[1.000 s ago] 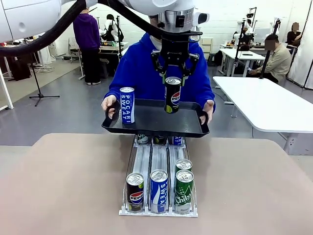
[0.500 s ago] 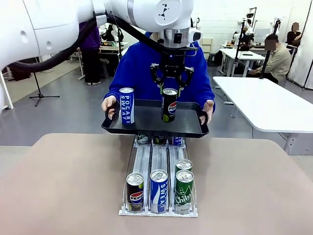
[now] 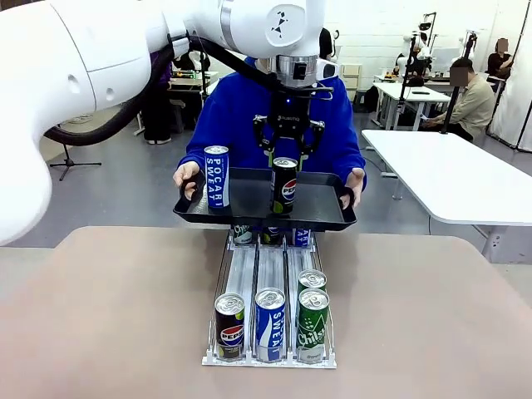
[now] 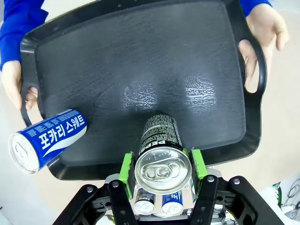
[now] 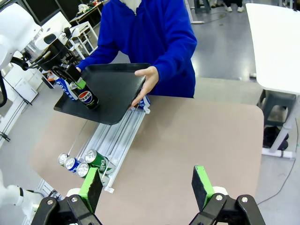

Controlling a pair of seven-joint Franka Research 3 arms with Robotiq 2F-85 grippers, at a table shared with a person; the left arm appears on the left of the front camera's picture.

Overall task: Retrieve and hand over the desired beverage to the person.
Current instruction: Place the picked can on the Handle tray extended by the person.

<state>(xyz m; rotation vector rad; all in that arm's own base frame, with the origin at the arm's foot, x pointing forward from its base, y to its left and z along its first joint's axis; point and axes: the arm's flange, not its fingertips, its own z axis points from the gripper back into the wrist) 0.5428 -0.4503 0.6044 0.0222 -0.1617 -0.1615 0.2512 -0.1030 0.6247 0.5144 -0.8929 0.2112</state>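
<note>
The tray (image 3: 320,218) has bare room at 3 o'clock of the black can (image 3: 284,184). At 9 o'clock the blue can (image 3: 216,177) blocks. The person's hands (image 3: 355,184) hold both handles.

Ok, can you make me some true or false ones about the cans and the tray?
1. The left gripper holds a black Pepsi can. True.
2. The tray is lying on the table. False: the person holds it up by both handles.
3. A blue Pocari Sweat can stands on the tray. True.
4. The right gripper holds a green can. False: its jaws are open and empty.
5. The rack has no cans. False: several sit in it.
</note>
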